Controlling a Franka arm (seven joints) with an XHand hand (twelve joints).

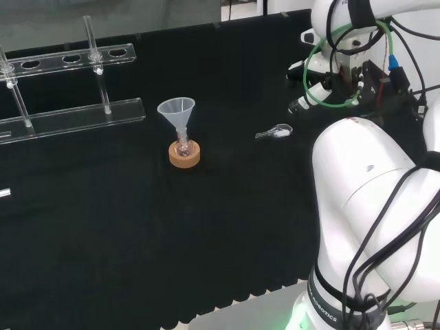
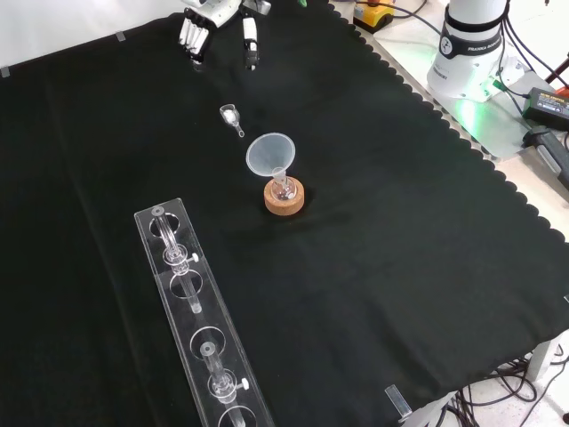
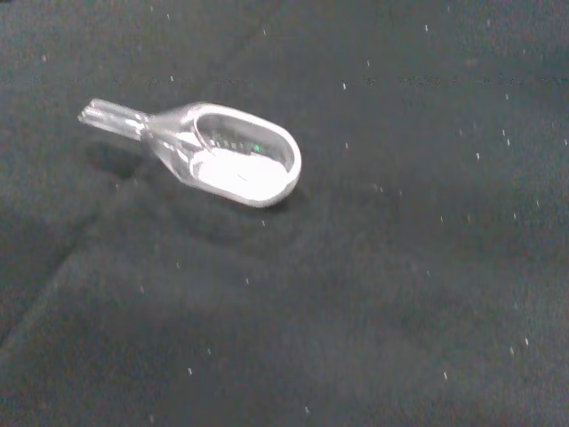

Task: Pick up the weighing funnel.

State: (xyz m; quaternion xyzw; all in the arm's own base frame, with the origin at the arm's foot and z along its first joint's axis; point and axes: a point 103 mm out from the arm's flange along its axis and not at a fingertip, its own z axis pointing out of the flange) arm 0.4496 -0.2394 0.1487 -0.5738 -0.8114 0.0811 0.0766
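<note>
Weighing funnel (image 2: 230,116), the small clear scoop-shaped piece with a short stem, lies flat on the black cloth (image 2: 373,267), nothing touching it. Not picked up yet.

- Hand (image 2: 213,16), black and white, hangs at the top edge of the front view, beyond the scoop and apart from it. Its fingers (image 2: 192,37) are partly curled and point down, released and holding nothing.
- Wrist view: the scoop (image 3: 222,158) lies bowl up on bare cloth. There is a white patch in the bowl; can't tell powder from glare.
- Head view: the scoop (image 1: 275,132) sits right of the big clear cone funnel (image 1: 177,110), which stands in a small flask on a tan cork ring (image 1: 184,154), well apart from the scoop.

Progress, my read: the camera is lined up on the target and that's about it. Left to do: descend, close the fingers round the scoop, lift. If that patch is powder, it has to stay level on the way up.
</note>
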